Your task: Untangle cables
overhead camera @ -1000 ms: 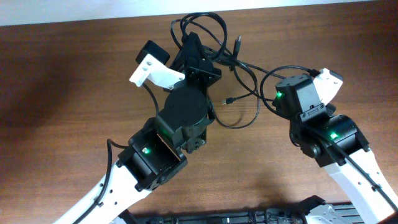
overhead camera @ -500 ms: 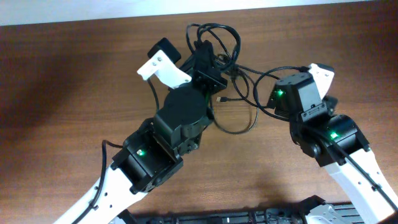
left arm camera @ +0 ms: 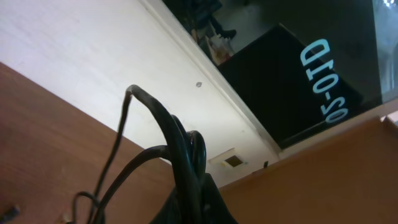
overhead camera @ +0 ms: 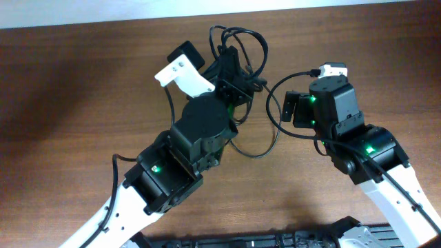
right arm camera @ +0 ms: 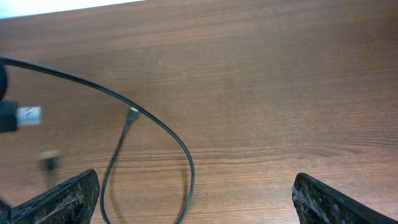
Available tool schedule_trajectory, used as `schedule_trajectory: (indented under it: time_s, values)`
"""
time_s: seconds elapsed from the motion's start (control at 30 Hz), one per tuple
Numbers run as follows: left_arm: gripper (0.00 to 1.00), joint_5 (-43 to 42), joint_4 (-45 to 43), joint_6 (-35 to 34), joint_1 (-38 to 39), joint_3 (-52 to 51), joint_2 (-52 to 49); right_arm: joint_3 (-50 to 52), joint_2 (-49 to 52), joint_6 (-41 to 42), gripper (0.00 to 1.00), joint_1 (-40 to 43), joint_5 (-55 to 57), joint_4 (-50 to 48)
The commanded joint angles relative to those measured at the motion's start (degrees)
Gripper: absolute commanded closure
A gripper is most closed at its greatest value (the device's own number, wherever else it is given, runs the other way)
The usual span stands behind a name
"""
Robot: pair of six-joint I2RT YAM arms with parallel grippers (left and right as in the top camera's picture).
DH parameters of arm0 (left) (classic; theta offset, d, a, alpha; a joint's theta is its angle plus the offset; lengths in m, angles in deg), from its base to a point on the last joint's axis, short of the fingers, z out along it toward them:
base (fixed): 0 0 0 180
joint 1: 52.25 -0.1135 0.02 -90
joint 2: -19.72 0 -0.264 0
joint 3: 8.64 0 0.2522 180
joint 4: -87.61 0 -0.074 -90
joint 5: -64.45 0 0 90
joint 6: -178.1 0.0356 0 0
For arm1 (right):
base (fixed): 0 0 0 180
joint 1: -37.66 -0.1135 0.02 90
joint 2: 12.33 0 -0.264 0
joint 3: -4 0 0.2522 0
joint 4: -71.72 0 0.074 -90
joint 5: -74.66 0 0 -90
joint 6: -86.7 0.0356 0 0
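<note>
The cables (overhead camera: 240, 40) are thin black cords bunched in loops at the far middle of the brown table (overhead camera: 83, 83). My left gripper (overhead camera: 235, 74) is shut on the bunch, and in the left wrist view the cords (left arm camera: 179, 143) rise out of its closed fingertips (left arm camera: 202, 202). One long loop (overhead camera: 270, 135) trails toward the right arm. My right gripper (overhead camera: 309, 89) is open wide beside that loop. In the right wrist view its fingers (right arm camera: 65, 198) stand far apart, with the cable loop (right arm camera: 184, 151) and a small plug (right arm camera: 132, 114) hanging over the wood between them, untouched.
A white wall edge (overhead camera: 103, 10) runs along the table's far side. A dark strip (overhead camera: 275, 241) lies at the near edge. A labelled connector (right arm camera: 26, 115) shows at the left of the right wrist view.
My right gripper has opened wide and turned left toward the loop. My left gripper has shifted right with the cable bunch, dragging the loop along.
</note>
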Motion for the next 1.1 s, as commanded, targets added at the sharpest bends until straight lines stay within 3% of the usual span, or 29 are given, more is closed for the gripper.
schedule_trajectory:
  time_s: [0.0, 0.17, 0.47, 0.63, 0.83, 1.07]
  values:
    - [1.0, -1.09, -0.35, 4.79, -0.37, 1.01, 1.53, -0.02, 0.0, 2.56, 0.01, 0.26, -0.33, -0.59]
    - [1.0, -8.44, -0.33, 4.81, -0.39, 1.01, 3.45, -0.02, 0.13, 9.51, 0.01, 0.28, 3.63, 0.09]
    - [1.0, -9.38, 0.13, 4.81, -0.39, 1.01, 10.25, -0.02, 1.25, 12.46, 0.01, 0.28, 3.37, -0.44]
    - [1.0, -9.33, 0.7, 4.79, -0.39, 1.01, 12.46, -0.02, 1.22, 12.09, 0.01, 0.28, -1.46, -2.99]
    - [1.0, -7.76, -1.92, 4.79, -0.39, 1.01, 12.15, -0.02, 1.25, 3.04, 0.01, 0.26, -16.92, -10.08]
    - [1.0, -1.77, -5.18, 4.81, -0.39, 1.01, 10.91, 0.0, 1.36, 2.95, 0.01, 0.26, -18.1, -10.4]
